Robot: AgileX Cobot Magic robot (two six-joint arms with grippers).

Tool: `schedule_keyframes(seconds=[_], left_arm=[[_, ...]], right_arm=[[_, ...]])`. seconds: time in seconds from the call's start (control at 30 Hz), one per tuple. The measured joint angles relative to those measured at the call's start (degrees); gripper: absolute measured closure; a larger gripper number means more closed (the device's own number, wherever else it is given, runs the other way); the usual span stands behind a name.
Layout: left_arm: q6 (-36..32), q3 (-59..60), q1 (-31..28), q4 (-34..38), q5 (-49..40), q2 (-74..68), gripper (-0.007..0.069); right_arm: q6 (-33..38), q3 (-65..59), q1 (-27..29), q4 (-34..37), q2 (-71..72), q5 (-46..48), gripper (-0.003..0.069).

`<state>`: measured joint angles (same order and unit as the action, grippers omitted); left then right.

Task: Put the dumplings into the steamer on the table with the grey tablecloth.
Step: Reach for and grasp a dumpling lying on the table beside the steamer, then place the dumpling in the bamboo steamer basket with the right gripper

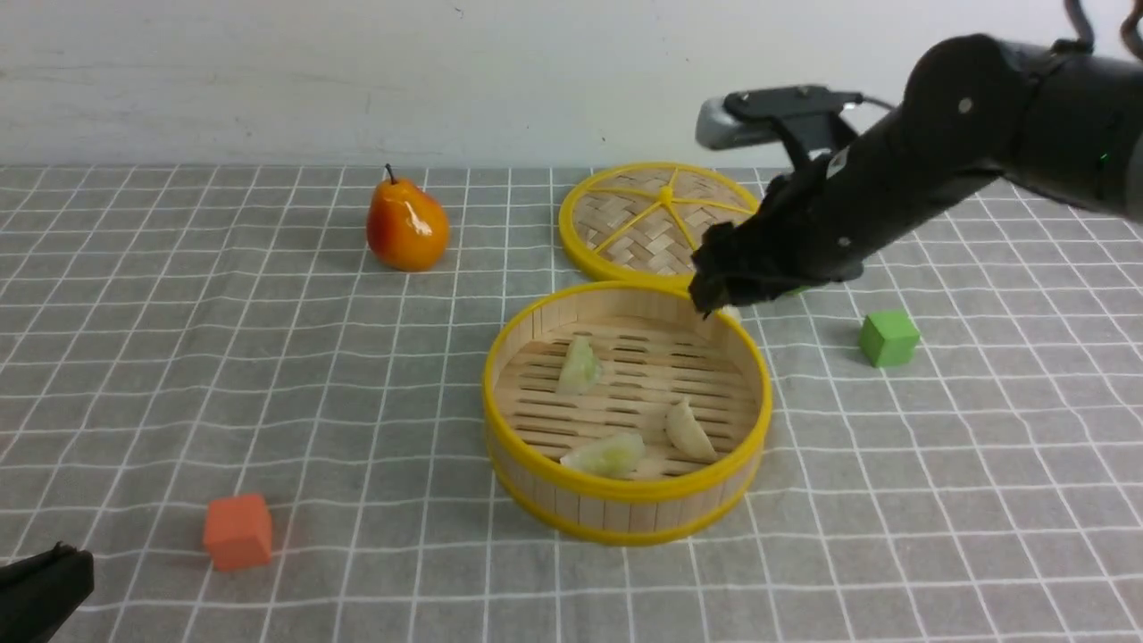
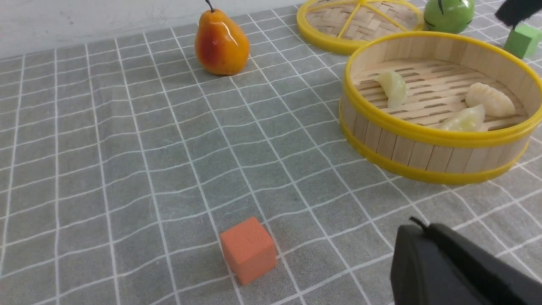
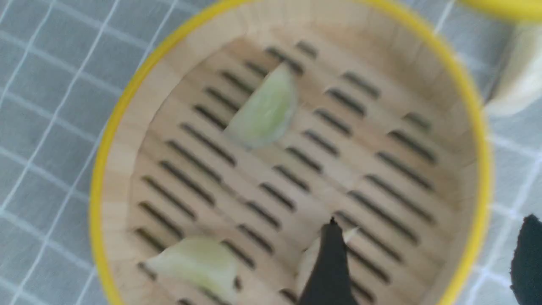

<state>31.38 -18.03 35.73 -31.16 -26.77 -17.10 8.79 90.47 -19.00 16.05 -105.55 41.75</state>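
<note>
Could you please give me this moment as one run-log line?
right gripper open over steamer far rim | left gripper shut | three dumplings in steamer | fourth dumpling at rim, placement unclear

Three cameras on my rig: one wide forward view, two riding the wrists.

My front camera sits raised between the arms, looking forward and down over the whole bench (image 1: 982,500) and its grey cloth with white grid lines (image 1: 179,357) to the pale back wall (image 1: 268,71). My left wrist camera is low and close to the cloth at the near left, facing across it past its own dark end effector (image 2: 419,233). My right wrist camera looks almost straight down, very near and blurred, into the round bamboo steamer with yellow rims (image 3: 95,203). All three share that steamer; front and left wrist also share the glossy orange pear (image 1: 406,223), the orange cube (image 1: 237,532) and the flat woven lid with yellow spokes (image 1: 643,219).
</note>
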Motion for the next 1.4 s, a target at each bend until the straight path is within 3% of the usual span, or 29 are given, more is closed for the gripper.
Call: schedule_keyframes(seconds=[0.13, 0.23, 0.37, 0.6, 0.77, 0.9, 1.2, 1.4], left_arm=[[0.0, 0.0, 0.0, -0.3, -0.1, 0.0, 0.0638], [0.0, 0.0, 0.0, -1.1, -0.2, 0.0, 0.0638], [0.0, 0.9, 0.0, -3.0, -0.3, -0.2, 0.0638], [0.0, 2.7, 0.0, -6.2, 1.5, -2.8, 0.0635], [0.0, 2.7, 0.0, -6.4, 1.7, -5.3, 0.0635], [0.0, 2.7, 0.0, -6.5, 1.7, -6.1, 0.0635], [0.0, 2.7, 0.0, -6.6, 1.7, -6.4, 0.0631], [0.0, 2.7, 0.0, -6.7, 2.3, -6.4, 0.0628]], right_arm=[[-8.4, 1.1, 5.0, -6.8, -1.9, -6.7, 0.0155], [-12.7, 1.3, 7.6, -7.3, -6.5, -12.7, 0.017], [-13.6, 4.1, 8.1, -5.7, -13.1, -17.0, 0.0176], [-10.3, 13.6, 6.4, -4.5, -23.8, -15.8, 0.0179], [-9.3, 19.5, 6.2, -3.0, -30.1, -12.2, 0.025], [-8.8, 22.2, 6.2, -2.9, -31.1, -9.4, 0.0422], [-3.9, 30.3, 6.1, -2.1, -28.2, 6.1, 0.0429], [-0.9, 34.3, 3.7, 2.9, -23.5, 18.1, 0.0429]])
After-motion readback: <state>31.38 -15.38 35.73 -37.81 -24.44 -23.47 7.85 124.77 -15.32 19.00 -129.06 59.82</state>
